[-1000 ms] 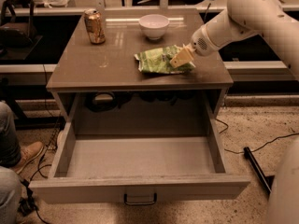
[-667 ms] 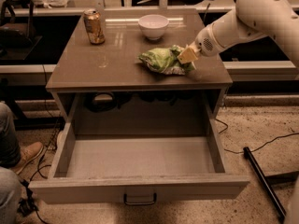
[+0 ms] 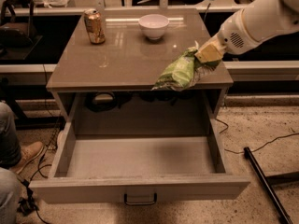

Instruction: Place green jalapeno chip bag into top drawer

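The green jalapeno chip bag hangs tilted from my gripper, lifted off the cabinet top near its front right edge. The gripper is shut on the bag's upper right end. My white arm reaches in from the upper right. The top drawer stands pulled open below and in front, its inside bare, with a dark handle at the centre of its front panel. The bag's lower end hangs over the back of the drawer opening.
A gold soda can and a white bowl stand at the back of the cabinet top. A person's leg and shoe are at the left. A dark bar and cables lie on the floor at the right.
The gripper has lifted the bag off the cabinet top and carried it toward the front edge, so the bag now hangs tilted above the drawer's back.
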Controlling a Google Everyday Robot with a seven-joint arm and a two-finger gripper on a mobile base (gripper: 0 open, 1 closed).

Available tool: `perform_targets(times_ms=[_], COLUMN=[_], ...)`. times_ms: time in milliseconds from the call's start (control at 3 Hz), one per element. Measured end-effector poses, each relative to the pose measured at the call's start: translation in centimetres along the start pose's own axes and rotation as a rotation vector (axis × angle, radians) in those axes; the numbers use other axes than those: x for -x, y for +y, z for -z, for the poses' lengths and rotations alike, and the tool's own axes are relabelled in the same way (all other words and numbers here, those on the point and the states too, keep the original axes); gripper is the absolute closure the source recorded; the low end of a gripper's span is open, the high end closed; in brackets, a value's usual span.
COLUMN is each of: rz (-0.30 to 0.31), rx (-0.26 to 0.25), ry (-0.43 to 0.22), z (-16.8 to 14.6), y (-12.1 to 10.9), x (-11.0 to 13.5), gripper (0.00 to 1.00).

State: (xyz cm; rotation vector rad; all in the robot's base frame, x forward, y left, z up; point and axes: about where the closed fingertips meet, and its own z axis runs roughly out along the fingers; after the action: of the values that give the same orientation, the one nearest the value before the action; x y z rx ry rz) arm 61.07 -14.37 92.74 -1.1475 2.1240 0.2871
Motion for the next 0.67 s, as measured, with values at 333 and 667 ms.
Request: perform_targets(times_ms=[333, 667], rz=[-0.008, -0.008], rx=[0.013, 0.013], ry=[0.1, 0.1], z=[4.13, 4.11], y=[5.4, 5.38], x=[-1.8, -1.79], gripper=[1.0, 1.0])
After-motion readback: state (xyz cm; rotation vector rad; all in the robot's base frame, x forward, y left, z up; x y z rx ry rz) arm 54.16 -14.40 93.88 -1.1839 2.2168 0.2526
